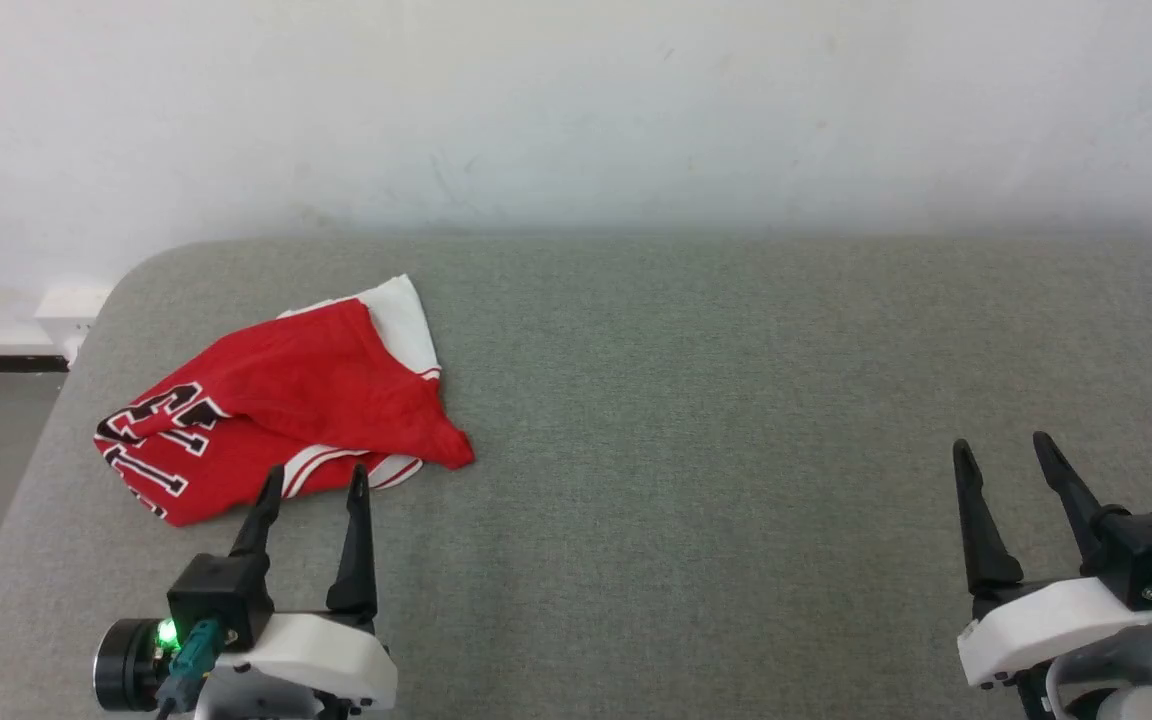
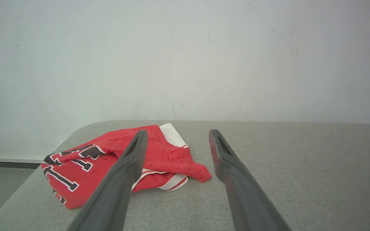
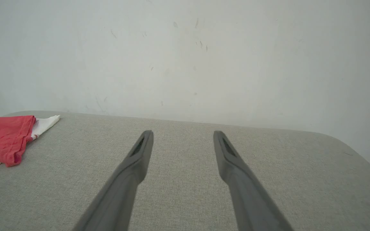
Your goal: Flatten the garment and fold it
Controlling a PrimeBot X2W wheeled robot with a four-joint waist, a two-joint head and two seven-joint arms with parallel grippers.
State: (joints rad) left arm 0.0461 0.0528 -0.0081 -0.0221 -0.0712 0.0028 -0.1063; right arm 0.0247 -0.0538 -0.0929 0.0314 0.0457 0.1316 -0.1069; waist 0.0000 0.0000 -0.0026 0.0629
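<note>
The red jersey T-shirt (image 1: pixel 286 400) lies crumpled near the far left corner of the grey fabric worktop (image 1: pixel 686 400), lettering toward the left edge; the left gripper (image 1: pixel 317 470), fingers spread and empty, sits just beside its near side; the right gripper (image 1: pixel 1001 441), likewise spread, is by the right edge.

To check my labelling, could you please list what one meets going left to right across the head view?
White box → garment → right gripper. The left gripper overlaps the garment, so it is left out.
</note>
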